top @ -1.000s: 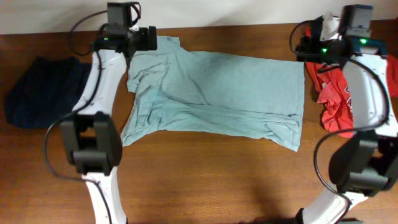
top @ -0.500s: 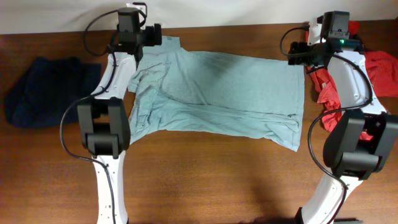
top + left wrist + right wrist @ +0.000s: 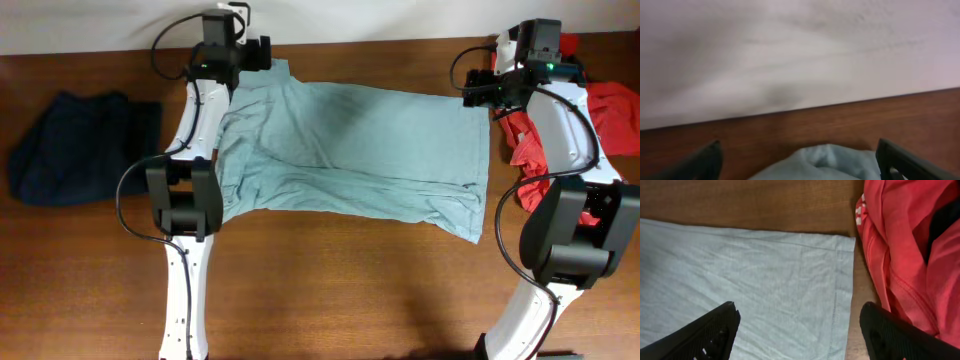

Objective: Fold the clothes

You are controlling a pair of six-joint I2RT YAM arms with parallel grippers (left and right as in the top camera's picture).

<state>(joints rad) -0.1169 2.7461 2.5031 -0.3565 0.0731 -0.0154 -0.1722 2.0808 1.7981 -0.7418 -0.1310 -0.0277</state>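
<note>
Overhead, we look straight down on the table [image 3: 330, 290]; close wrist views share the shirt's [image 3: 350, 150] far edge.

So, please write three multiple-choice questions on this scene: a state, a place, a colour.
1. The pale shirt is: A) folded in half B) spread out flat C) rolled up.
2. The navy garment lies: A) alone, beyond the left arm B) on the shirt C) under the shirt.
3. The heap beside the right arm is: A) green B) yellow C) red.
Answers: 1 B, it lies open, wrinkled; 2 A, bare table lies between them; 3 C, red cloth shows.
</note>
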